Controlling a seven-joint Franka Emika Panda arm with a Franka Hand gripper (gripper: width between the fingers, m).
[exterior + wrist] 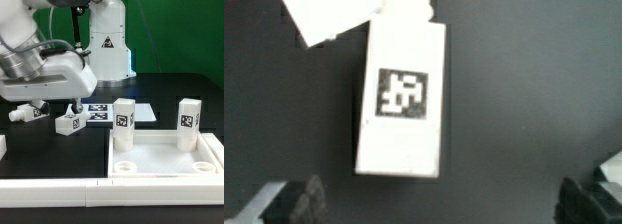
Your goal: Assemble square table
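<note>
Hanging with its jaws fully apart and holding nothing, the gripper (pixel 446 198) hovers over a loose leg (pixel 406 100). The leg lies flat on the dark table (pixel 526 90) with its tag facing up. It sits off-centre between the fingers (pixel 292 200) and, as far as I can tell, touches neither.

The leg looks like a rigid, light plastic block with smooth, probably slick faces. I judge it wants a pinch across its two long plain sides near the middle, where the jaws span it easily and it should not tip.

Its far end lies just beside a corner of the marker board (pixel 103 112). What looks like a second loose leg (pixel 22 113) lies toward the exterior view's left. On the exterior view's right the tabletop (pixel 165 158) rests flat, with two upright legs (pixel 124 126) standing in its far corner sockets. The two near sockets (pixel 124 168) look empty.

Counted:
- four legs, two loose and two standing
- one tabletop
- one marker board
- white border rails (pixel 50 186) along the front, whose number I cannot tell
</note>
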